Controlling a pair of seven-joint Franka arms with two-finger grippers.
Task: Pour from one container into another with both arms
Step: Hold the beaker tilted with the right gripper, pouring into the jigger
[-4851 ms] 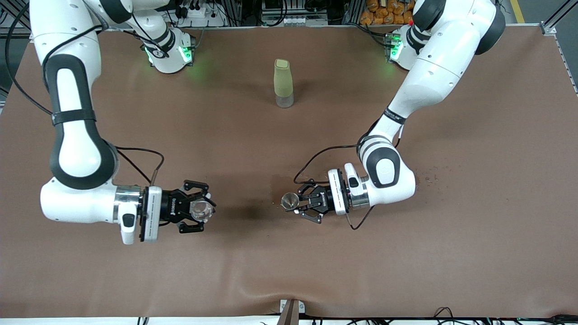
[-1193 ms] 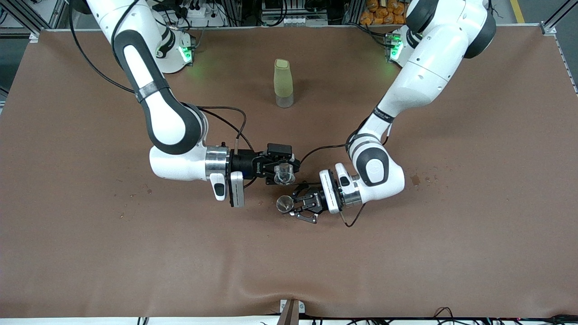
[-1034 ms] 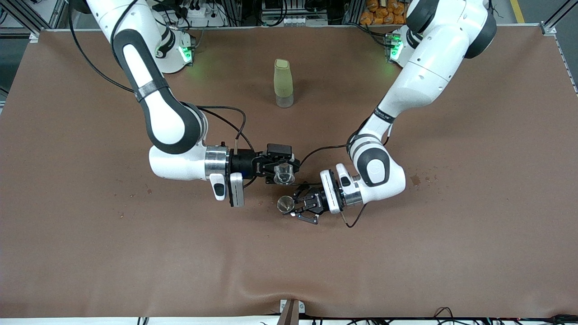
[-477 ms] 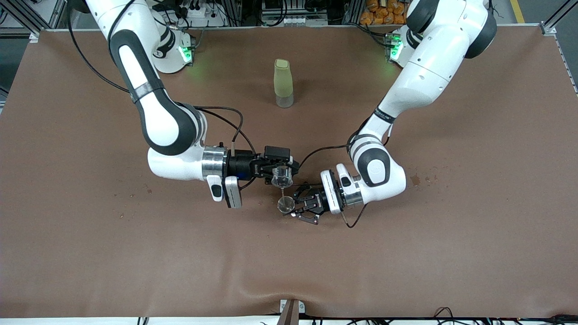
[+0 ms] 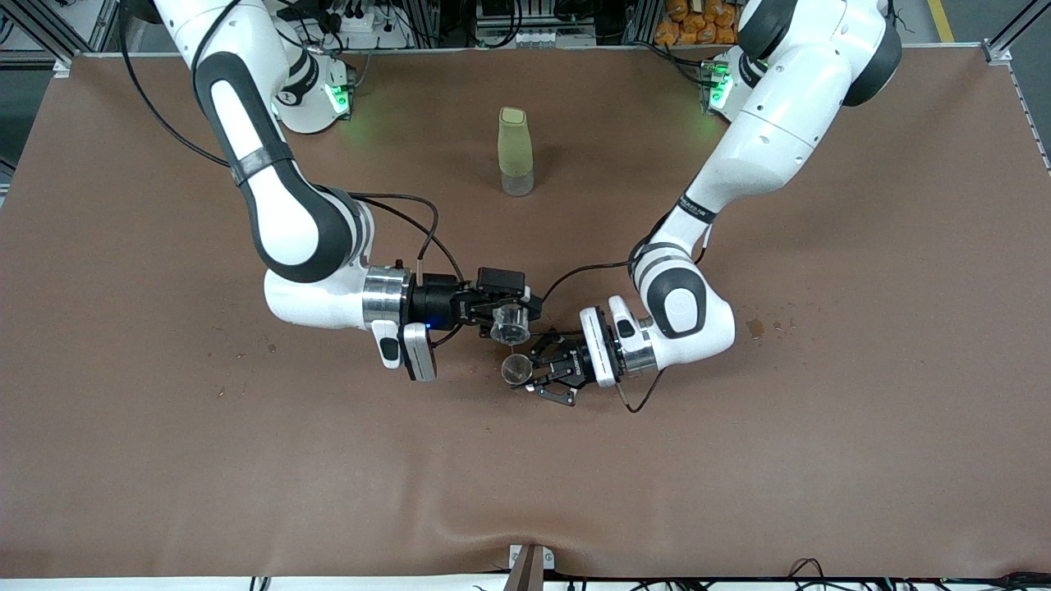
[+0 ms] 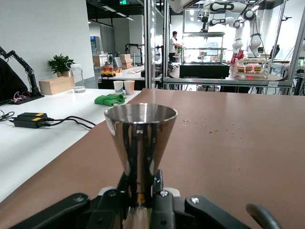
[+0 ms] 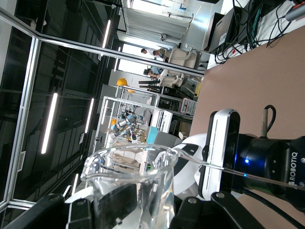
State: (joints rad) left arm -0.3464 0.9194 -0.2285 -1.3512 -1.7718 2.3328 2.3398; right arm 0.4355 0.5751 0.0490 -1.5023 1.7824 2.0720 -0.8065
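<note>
My right gripper (image 5: 510,321) is shut on a clear glass beaker (image 5: 511,326), held tilted in the air with its lip just above a small steel cone-shaped cup (image 5: 516,369). My left gripper (image 5: 530,373) is shut on that cup's narrow stem and holds it upright low over the middle of the table. The left wrist view has the steel cup (image 6: 140,136) standing up from my left gripper (image 6: 141,191). In the right wrist view the beaker (image 7: 136,183) fills my right gripper (image 7: 133,212), and a thin clear thread runs off its lip.
A tall pale green bottle (image 5: 516,152) stands upright farther from the front camera, between the two arm bases. Small dark stains (image 5: 770,325) mark the brown table cover (image 5: 739,460) toward the left arm's end. Both arms' cables loop beside the grippers.
The right gripper has tipped the beaker further and brought it higher, closer over the steel cup. The left gripper and cup have barely shifted.
</note>
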